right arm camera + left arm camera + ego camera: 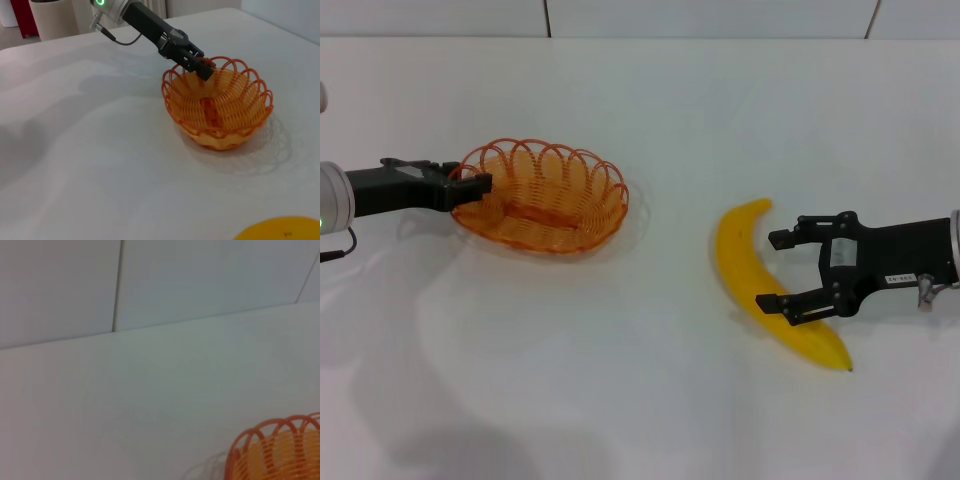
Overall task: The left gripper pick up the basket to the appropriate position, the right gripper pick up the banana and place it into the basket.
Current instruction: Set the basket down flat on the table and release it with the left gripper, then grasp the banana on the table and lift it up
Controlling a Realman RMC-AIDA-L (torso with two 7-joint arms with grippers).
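The orange wire basket sits on the white table at the left. It also shows in the left wrist view and the right wrist view. My left gripper is partly open at the basket's left rim, which the right wrist view shows too. The yellow banana lies on the table at the right, and its edge shows in the right wrist view. My right gripper is open and straddles the banana's middle. One finger is beside the banana and the other is over it.
The white table runs back to a tiled wall. In the right wrist view a beige bin and a red object stand beyond the table's far edge.
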